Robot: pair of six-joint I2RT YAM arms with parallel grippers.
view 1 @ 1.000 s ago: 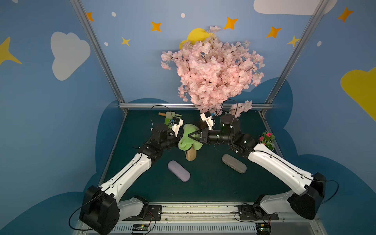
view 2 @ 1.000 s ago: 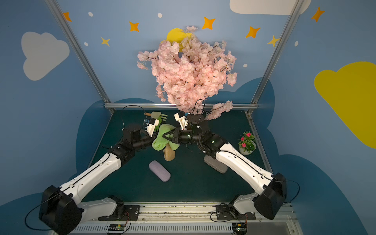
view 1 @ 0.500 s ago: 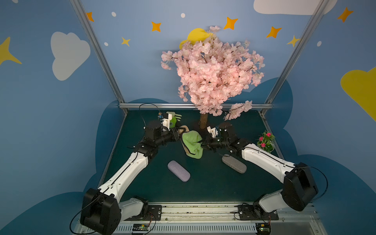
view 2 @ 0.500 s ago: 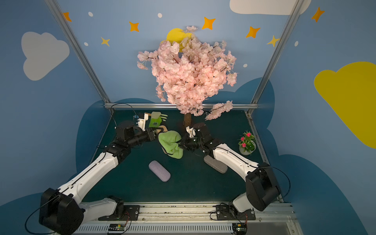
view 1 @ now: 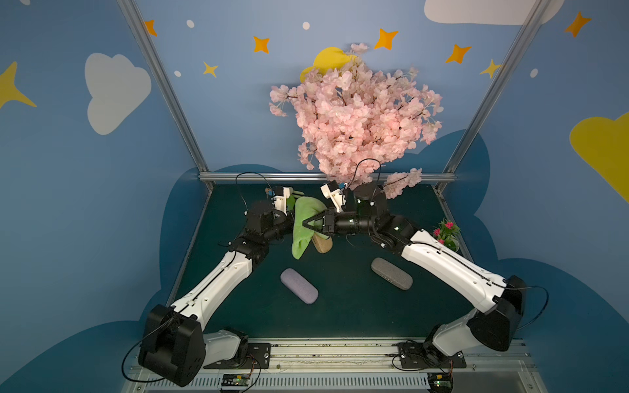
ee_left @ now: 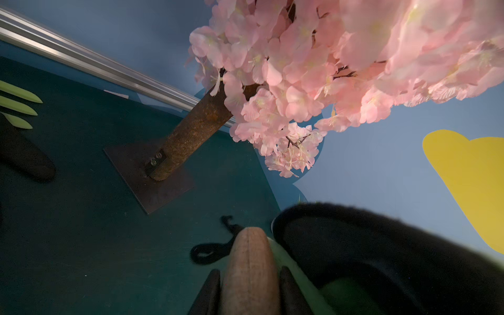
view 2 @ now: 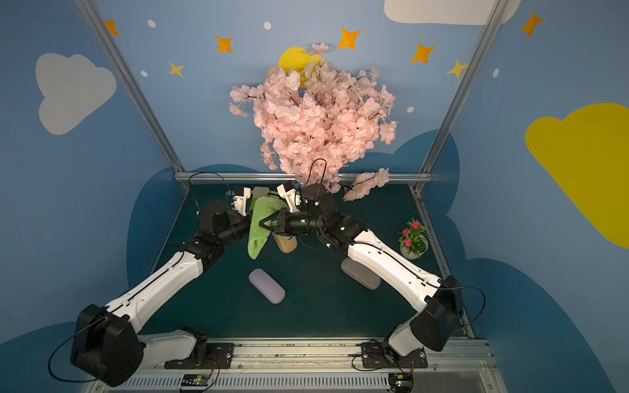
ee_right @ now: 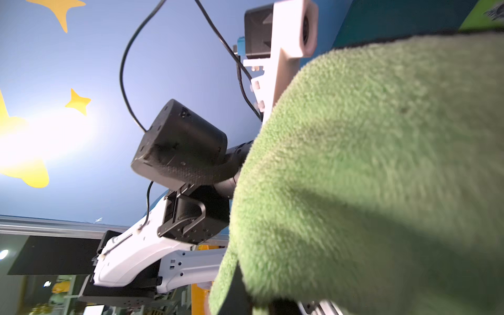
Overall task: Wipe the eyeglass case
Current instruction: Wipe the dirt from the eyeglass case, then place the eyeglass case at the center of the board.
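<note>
**Tan case clamped, cloth against it**

Pink blossom tree (view 1: 354,119) stands at back of dark green mat (view 1: 340,313), crown over both wrists. Green cloth (view 1: 301,209) hangs between the arms. R gripper (view 1: 304,223) pinches it, jaws closed tight on a fold. In R wrist view the cloth fills most of the frame. Tan eyeglass case (view 1: 322,245) shows just below R gripper, touching the cloth, toward back-centre of mat. L gripper (ee_left: 249,275) is clamped on it. L wrist view has fingers (ee_left: 211,286) on each long side, w/ rounded end sticking out. Purple case (view 1: 299,285) & grey case (view 1: 391,278) lie flat nearer front, well apart. Small potted plant (view 1: 447,233) at R edge.
</note>
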